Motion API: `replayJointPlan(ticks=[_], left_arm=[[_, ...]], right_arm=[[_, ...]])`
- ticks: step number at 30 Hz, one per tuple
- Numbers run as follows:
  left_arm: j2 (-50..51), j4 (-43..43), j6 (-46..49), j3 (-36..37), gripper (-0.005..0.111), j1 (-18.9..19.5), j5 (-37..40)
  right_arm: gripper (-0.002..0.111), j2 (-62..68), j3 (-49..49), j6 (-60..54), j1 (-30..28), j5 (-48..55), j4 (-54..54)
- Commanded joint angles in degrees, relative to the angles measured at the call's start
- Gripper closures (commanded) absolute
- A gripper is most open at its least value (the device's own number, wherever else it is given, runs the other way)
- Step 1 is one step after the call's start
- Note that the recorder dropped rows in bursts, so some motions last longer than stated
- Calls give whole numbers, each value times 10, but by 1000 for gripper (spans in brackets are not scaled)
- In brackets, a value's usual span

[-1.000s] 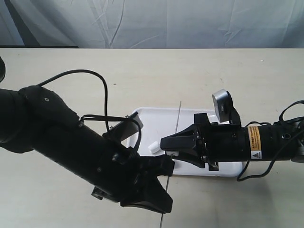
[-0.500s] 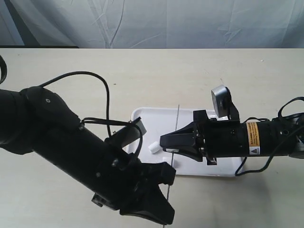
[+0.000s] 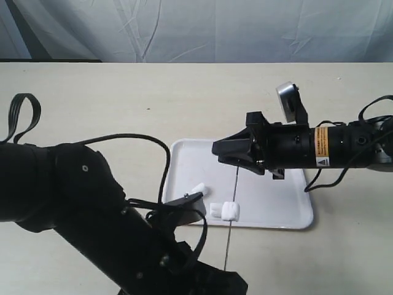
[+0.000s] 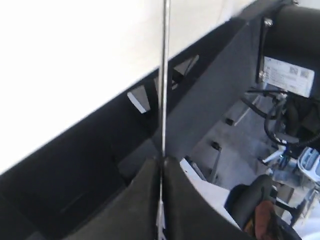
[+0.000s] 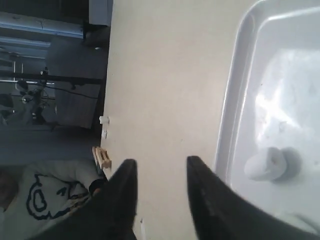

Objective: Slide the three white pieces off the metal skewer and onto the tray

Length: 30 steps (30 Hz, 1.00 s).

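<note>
A flat, pale beige tabletop point(image 3: 123, 92) fills most of the exterior view. Behind its far edge hangs a creased, pale blue-grey fabric backdrop point(image 3: 215, 27). In the right wrist view, past the tabletop's edge, a blurred white cloth with dark blue outlines point(image 5: 37, 200) shows.

We look steeply down on the beige tabletop point(image 3: 184, 92), with the pale cloth backdrop point(image 3: 215, 31) at 12 o'clock. Our left wrist camera peers close along the thin grey metal skewer point(image 4: 164, 75); our right one hangs low over the flat white glossy rectangular tray point(image 5: 240, 100). The overhead view shares both, toward 4 o'clock
</note>
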Motion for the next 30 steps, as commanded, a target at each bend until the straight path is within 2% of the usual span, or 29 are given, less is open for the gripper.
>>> replayJointPlan(ticks=[1, 2, 3, 4, 5, 7, 12, 22, 30], left_arm=[[-3, 21, -20, 1, 107, 30, -14], [-3, 22, -18, 1, 107, 48, -13], [-3, 22, -18, 1, 107, 56, -12], [-3, 22, -9, 1, 107, 68, -4], [-3, 22, -9, 1, 107, 72, -1], [-3, 22, -3, 1, 107, 72, -1], [-2, 22, 6, 1, 107, 72, 33], [-2, 22, 7, 1, 107, 72, 36], [-2, 17, 7, 1, 107, 72, 27]], right_arm=[[40, 0, -29, 110, -54, -5, -126], [45, 0, -28, 136, -57, -6, -181], [51, 0, -21, 135, -57, -6, -186], [60, 0, 5, 111, -47, -6, -156], [62, 0, 19, 88, -41, -6, -132], [59, 0, 55, 29, -20, -6, -73], [58, 0, 58, 13, -5, -78, -72], [58, 0, 58, 13, -5, -81, -95], [72, 0, 58, 14, -5, -82, -100]])
